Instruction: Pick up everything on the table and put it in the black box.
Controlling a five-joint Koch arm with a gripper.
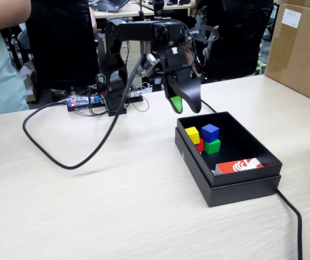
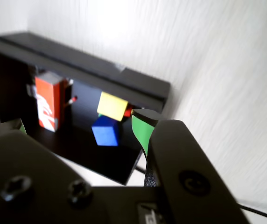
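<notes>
Fixed view, end effector empty above black box rim, pointing down

Bright even light; wrist view soft, overexposed.

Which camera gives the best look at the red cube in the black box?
Neither is good; the fixed view is better. There the red cube shows partly, wedged between the yellow cube and green cube. The wrist view shows only a red sliver beside the yellow cube.
</notes>
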